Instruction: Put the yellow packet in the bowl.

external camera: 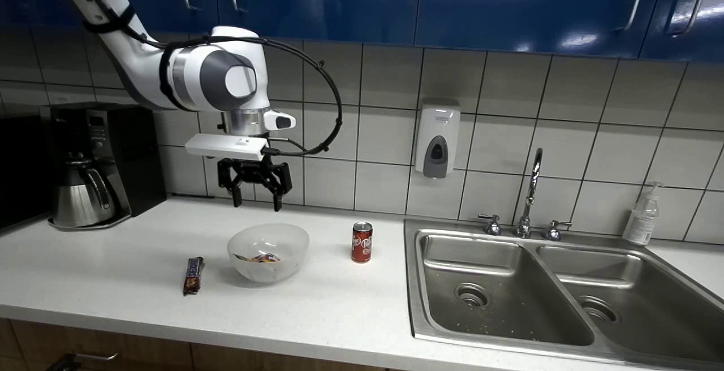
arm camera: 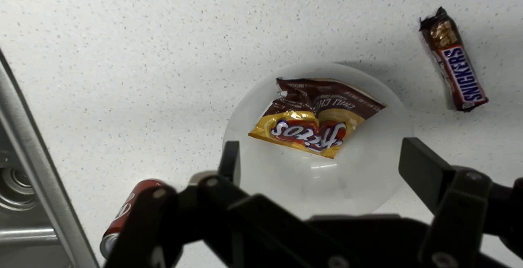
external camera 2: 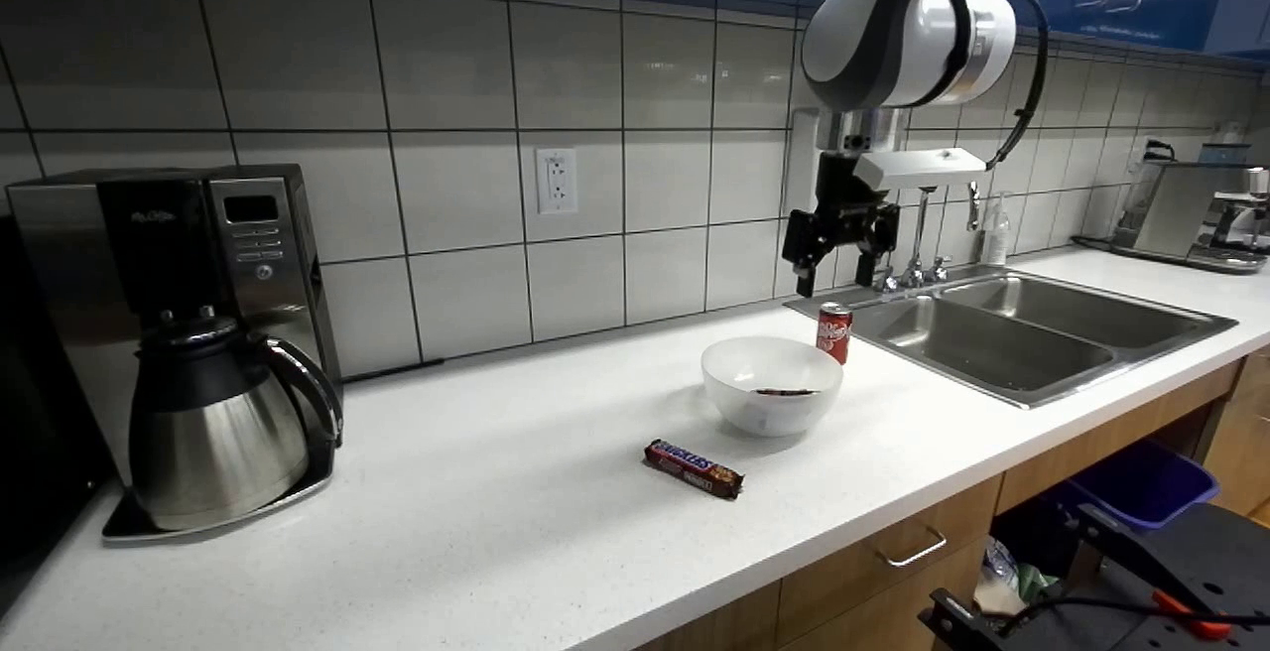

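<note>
One gripper (external camera: 257, 204), mine: black, two-fingered, hanging in the air above the white counter (external camera 2: 446, 522), its pads (arm camera: 425, 174) spread wide with only air between them, well apart from every item below. Counted: one translucent round bowl (external camera: 268, 274), upright on the counter; one yellow-and-brown Fritos packet (arm camera: 316, 117), crumpled; one Snickers bar (arm camera: 457, 65), lying near the bowl, apart from it; one red soda can (external camera: 362, 242) with white lettering, upright, between bowl and sink; one double-basin stainless-steel sink (external camera: 411, 258); one faucet (external camera: 523, 227); one clear pump bottle (external camera: 642, 221) at the sink's rear edge; one coffee maker (external camera 2: 154, 234) marked Mr. Coffee, with one steel carafe (external camera 2: 213, 443). Mounted on the tiled wall (external camera 2: 456, 195): one white soap dispenser (external camera: 438, 139) and, in an exterior view, one power outlet (external camera 2: 557, 181). Location of the packet: inside the bowl, lower than my fingertips; in the wrist view it lies between my two pads from side to side and farther up than they are, its lettered face upward.
</note>
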{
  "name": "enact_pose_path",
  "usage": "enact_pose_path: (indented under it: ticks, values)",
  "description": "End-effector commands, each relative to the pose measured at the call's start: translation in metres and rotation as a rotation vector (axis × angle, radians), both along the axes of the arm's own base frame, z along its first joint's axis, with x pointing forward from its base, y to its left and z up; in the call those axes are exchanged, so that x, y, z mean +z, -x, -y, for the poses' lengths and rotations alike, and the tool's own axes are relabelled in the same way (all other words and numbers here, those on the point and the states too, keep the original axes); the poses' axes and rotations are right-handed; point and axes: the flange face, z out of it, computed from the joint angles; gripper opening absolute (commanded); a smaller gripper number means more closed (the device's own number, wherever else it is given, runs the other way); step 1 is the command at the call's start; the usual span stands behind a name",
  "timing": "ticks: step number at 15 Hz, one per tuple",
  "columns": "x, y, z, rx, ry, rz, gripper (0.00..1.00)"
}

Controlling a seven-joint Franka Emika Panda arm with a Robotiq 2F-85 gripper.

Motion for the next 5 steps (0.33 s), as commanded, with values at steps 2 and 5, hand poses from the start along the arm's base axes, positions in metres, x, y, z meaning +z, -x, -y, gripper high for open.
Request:
enact_pose_path:
  ticks: [2,5]
  values:
    - [0.014,0.013,-0.002,0.011,-0.005,-0.005,1.00]
    - [0.018,0.017,-0.003,0.012,-0.006,0.000,1.00]
